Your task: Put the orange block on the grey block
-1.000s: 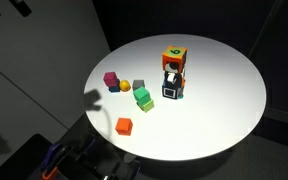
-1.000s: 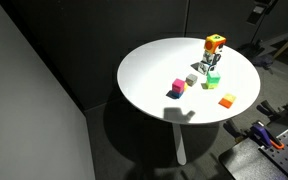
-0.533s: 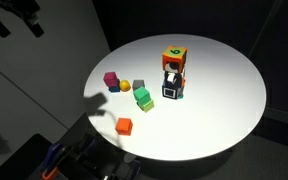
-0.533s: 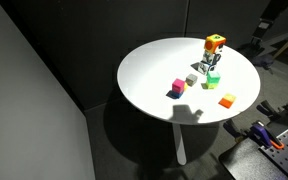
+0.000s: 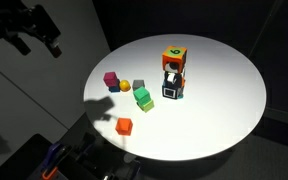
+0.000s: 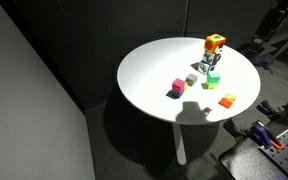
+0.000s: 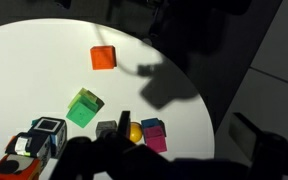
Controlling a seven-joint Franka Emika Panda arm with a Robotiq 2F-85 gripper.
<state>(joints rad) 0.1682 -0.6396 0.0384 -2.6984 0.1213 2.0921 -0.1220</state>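
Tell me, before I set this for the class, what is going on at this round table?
A robot arm's gripper hangs high above the white table and touches none of the blocks; it is open. The orange block lies alone near the table's edge. The grey block sits apart from it, in a cluster with a green cube, a yellow ball and a pink cube. Nothing is on the grey block yet.
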